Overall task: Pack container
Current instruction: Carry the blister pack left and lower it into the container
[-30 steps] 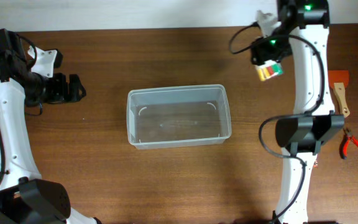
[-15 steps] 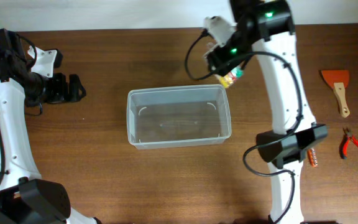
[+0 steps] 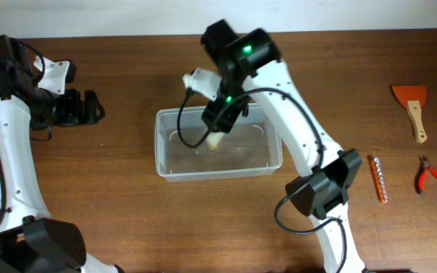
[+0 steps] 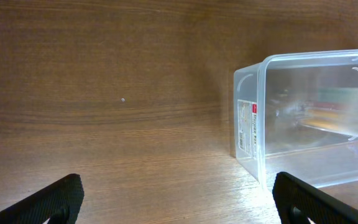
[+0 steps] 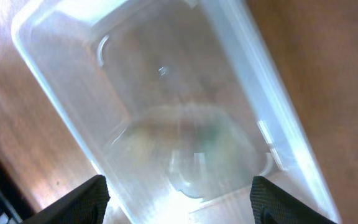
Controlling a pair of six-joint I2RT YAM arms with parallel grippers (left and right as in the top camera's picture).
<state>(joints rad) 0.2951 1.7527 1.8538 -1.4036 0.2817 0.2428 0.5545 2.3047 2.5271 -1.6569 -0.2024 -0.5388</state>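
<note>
**Q:** Overhead first. Where is the tub?

**A:** I see the container (image 3: pixel 158 144) in the middle of the table (image 3: pixel 127 205), upright, its long side running left to right. My right gripper (image 3: pixel 217 130) hangs over its inside, toward the far wall. A pale blurred item (image 3: pixel 214 143) shows just under the fingers, within the walls. I cannot name it. My left gripper (image 3: pixel 95 108) is well apart from the tub on its own side, over bare wood, pointing toward it. Past the opposite end, apart from the tub, lie an orange scraper (image 3: pixel 410 102), red-handled pliers (image 3: pixel 429 176) and a thin ridged rod (image 3: pixel 378 179).

**Q:** Left wrist?

**A:** Both fingers (image 4: pixel 55 199) sit at the lower corners of the view, wide apart with only wood between them, so the jaws are open and empty. Ahead stands the container's end wall, carrying a white label (image 4: pixel 246 127). Through the plastic I see a yellowish streak, which is too smeared to identify.

**Q:** Right wrist?

**A:** I am looking down into the container, which crosses the view diagonally. The fingers (image 5: pixel 89 196) are spread to both lower corners with only tub floor between them, so this gripper is open and grips nothing. Farther in is a greenish-yellow smear. I cannot tell whether it rests on the floor.
</note>
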